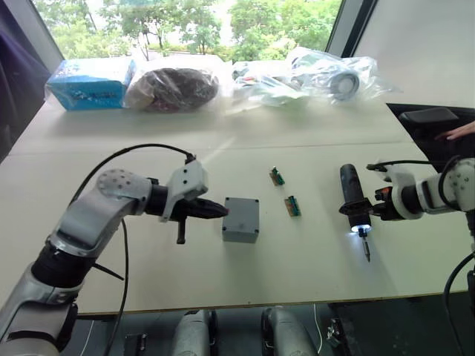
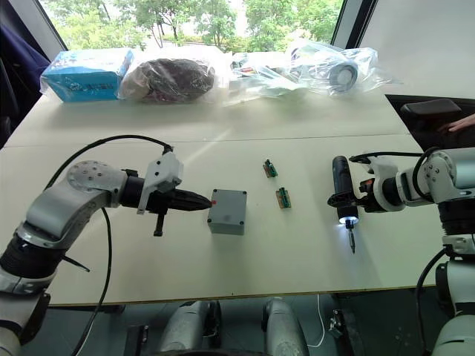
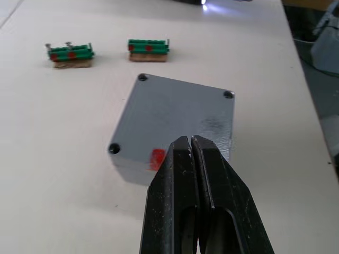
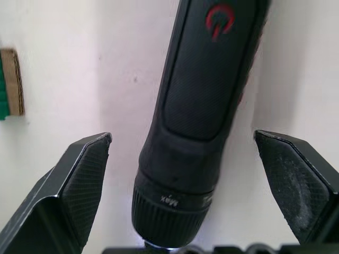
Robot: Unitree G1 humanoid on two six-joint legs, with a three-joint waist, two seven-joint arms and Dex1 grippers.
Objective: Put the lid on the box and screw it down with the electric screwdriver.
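The shallow square grey plastic lid with a small red mark already sits on the deep grey plastic box, in the middle of the pale tabletop, nearer to its front edge. Four dark screw holes show at the corners of the lid. The left claw has its two black fingers pressed together, holding nothing, and its tips are at the lid's edge by the red mark; whether they touch it I cannot tell.

The black cylindrical electric screwdriver lies toward the right edge of the tabletop, its metal bit pointing to the front edge and its light on. The right claw is spread wide on both sides of the tool body and does not pinch it yet.

Two small green terminal blocks lie between the box and the screwdriver.

Risks, as I judge them: the round tool may roll or tilt if the fingers close off-centre, so the bit would miss a hole. A push from the left claw could slide the lid or the whole box.
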